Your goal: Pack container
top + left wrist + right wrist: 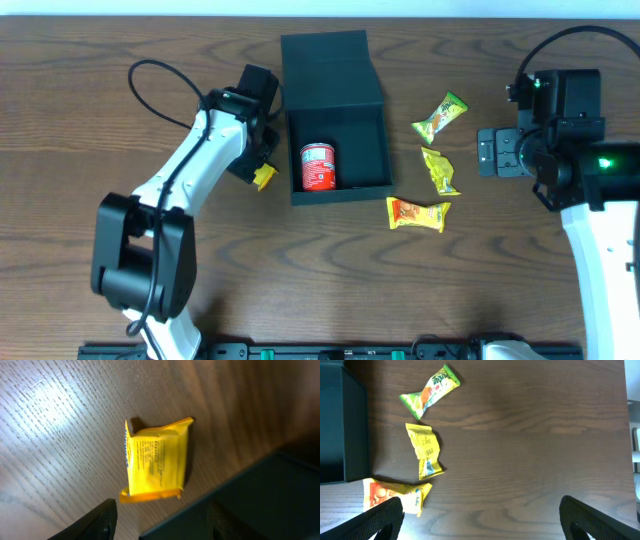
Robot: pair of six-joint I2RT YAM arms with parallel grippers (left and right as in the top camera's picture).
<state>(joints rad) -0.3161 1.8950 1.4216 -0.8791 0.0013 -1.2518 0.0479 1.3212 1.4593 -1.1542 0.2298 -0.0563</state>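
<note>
The dark teal container (371, 150) stands open mid-table, its flap lid (330, 65) laid back, and a red can (318, 166) lies inside. Against its left outer wall lies a small yellow packet (264, 176). My left gripper (256, 160) hovers over it, open. In the left wrist view the packet (155, 460) lies flat just beyond the fingertips (102, 519), with the container wall (260, 495) on the right. My right gripper (487, 152) is wide open and empty, to the right of three packets: green (440, 116), yellow (439, 170), orange (418, 214).
In the right wrist view the green packet (429, 392), yellow packet (424, 450) and orange packet (395, 495) lie in a column beside the container's side (342, 425). Bare wood stretches ahead of the right gripper (482, 520). A black cable (165, 95) loops near the left arm.
</note>
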